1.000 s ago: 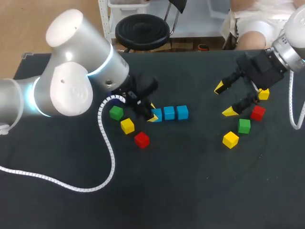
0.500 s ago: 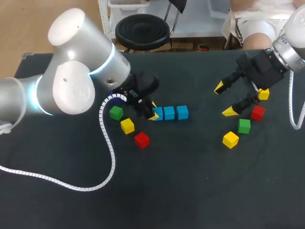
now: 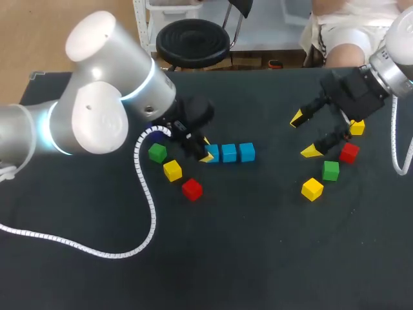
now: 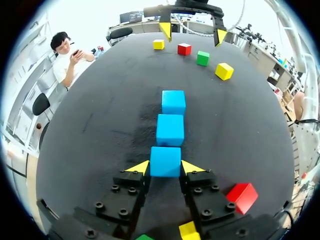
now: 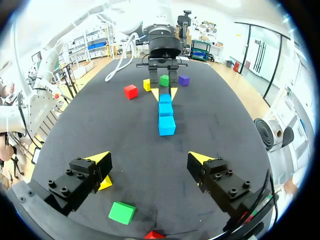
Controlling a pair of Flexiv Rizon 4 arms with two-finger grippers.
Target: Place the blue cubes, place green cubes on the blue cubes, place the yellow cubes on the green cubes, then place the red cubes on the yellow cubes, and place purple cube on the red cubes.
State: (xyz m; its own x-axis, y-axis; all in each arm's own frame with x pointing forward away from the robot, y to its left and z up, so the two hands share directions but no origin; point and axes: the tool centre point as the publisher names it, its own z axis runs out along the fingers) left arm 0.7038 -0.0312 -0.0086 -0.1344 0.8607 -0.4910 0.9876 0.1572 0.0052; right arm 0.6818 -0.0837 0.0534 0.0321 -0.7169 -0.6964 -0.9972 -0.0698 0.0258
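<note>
Left arm: over the last second it has only eased a touch towards the middle of the table. Its left gripper [image 3: 207,151] has stayed low at the left end of the blue row.
Left gripper's hold: the two yellow tips meet the end blue cube [image 4: 165,161] on both sides, so it looks clamped on it. The cube sits down on the table [image 3: 258,258].
Left pile: the left green cube [image 3: 157,153], left yellow cube [image 3: 172,170] and left red cube [image 3: 191,188] lie just beside that gripper, where they were a second ago.
Blue row: the end blue cube, the middle blue cube [image 3: 229,153] and the far blue cube [image 3: 246,152] lie in one line with small gaps between them, unchanged.
What that means: I'd judge the base layer is laid, and letting go to fetch a green comes next.
Right gripper [image 3: 304,135]: its fingers are wide apart with nothing between them. It has not moved and sits between the blue row and the right pile.
Right pile: the right yellow cube [image 3: 312,189], right green cube [image 3: 330,170] and right red cube [image 3: 349,152] are here, with the far yellow cube [image 3: 357,127] partly behind the gripper.
Left wrist view: it shows the tips on the cube, where the head view shows them too.
Right wrist view only: it shows the purple cube [image 5: 183,79] beyond the left gripper. I cannot make it out in the head view.
</note>
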